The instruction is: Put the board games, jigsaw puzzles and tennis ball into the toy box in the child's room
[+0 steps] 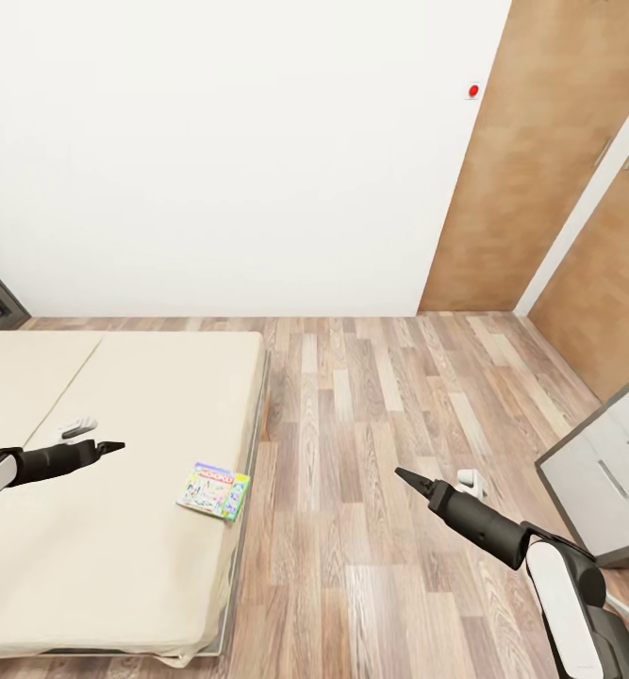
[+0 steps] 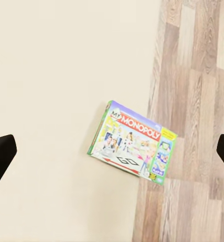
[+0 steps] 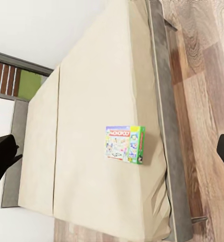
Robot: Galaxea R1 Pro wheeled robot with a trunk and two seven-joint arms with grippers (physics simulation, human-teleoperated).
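Both arms hang out in front with nothing in them. On the left gripper (image 1: 116,445) and the right gripper (image 1: 401,474) alike, the wrist views show dark fingertips far apart at the frame edges, so the jaws stand wide. One board game, the Monopoly box (image 1: 214,490), lies flat on the bed (image 1: 116,377), at the mattress edge nearest the floor (image 1: 371,471). It looks untouched, so I judge the gathering hardly begun; a grey cabinet (image 1: 606,471) shows at the right.

Wood-plank floor (image 1: 371,490) runs up to a plain white wall (image 1: 210,151); two brown wooden doors (image 1: 540,160) stand at the right; a small red dot (image 1: 473,91), perhaps a switch, sits beside them.
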